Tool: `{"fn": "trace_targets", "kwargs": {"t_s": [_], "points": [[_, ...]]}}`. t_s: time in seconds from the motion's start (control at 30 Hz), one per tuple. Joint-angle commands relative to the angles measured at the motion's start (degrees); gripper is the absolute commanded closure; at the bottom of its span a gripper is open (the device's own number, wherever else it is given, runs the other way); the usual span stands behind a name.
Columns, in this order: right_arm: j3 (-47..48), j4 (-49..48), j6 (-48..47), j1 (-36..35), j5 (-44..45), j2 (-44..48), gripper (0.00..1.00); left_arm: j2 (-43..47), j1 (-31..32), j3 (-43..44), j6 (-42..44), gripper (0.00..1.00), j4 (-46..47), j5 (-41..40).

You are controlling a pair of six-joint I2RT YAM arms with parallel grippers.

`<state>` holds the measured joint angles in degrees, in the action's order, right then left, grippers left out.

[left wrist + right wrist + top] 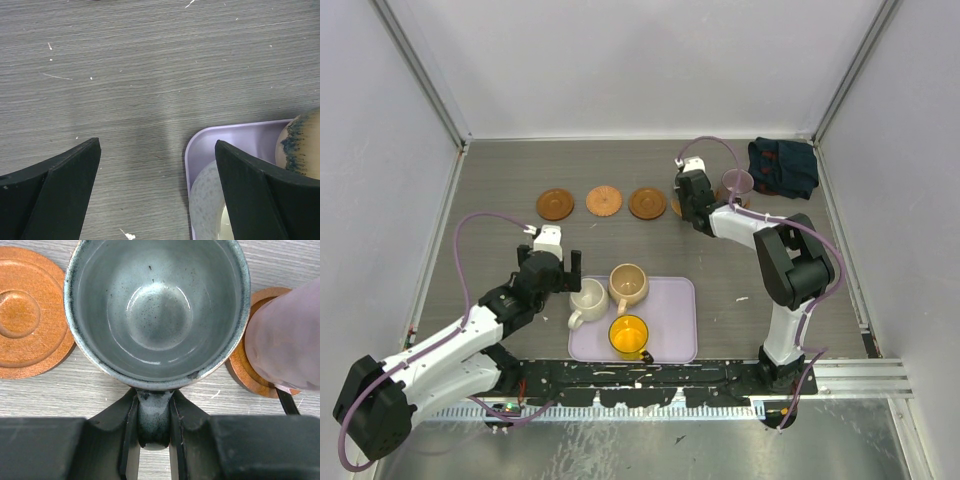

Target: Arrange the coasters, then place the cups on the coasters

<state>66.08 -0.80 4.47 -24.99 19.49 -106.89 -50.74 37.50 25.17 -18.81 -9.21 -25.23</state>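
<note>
Right wrist view shows our right tool clenched on the handle of the grey-green cup, upper centre of frame, between a bare coaster and the mauve cup. We judge cup placing is in hand: next we must seat it squarely and let go without nudging the mauve cup. Our left tool hangs released by the tray.

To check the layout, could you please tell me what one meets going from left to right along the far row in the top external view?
Dark brown coaster → orange-tan coaster → third coaster → right gripper → mauve cup → dark cloth.
</note>
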Motion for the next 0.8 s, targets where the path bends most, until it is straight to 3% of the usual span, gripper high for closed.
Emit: {"fn": "trace_targets", "kwargs": {"t_s": [0.0,0.77], "points": [[0.73,-6.28,1.11,0.23,1.35,2.48,0.99,0.14,-0.27,0.97,-0.35,0.02,3.41,0.17],[0.18,-5.79,2.31,0.81,2.59,0.68,0.99,0.56,-0.38,0.60,-0.53,0.02,3.15,-0.08]]}}
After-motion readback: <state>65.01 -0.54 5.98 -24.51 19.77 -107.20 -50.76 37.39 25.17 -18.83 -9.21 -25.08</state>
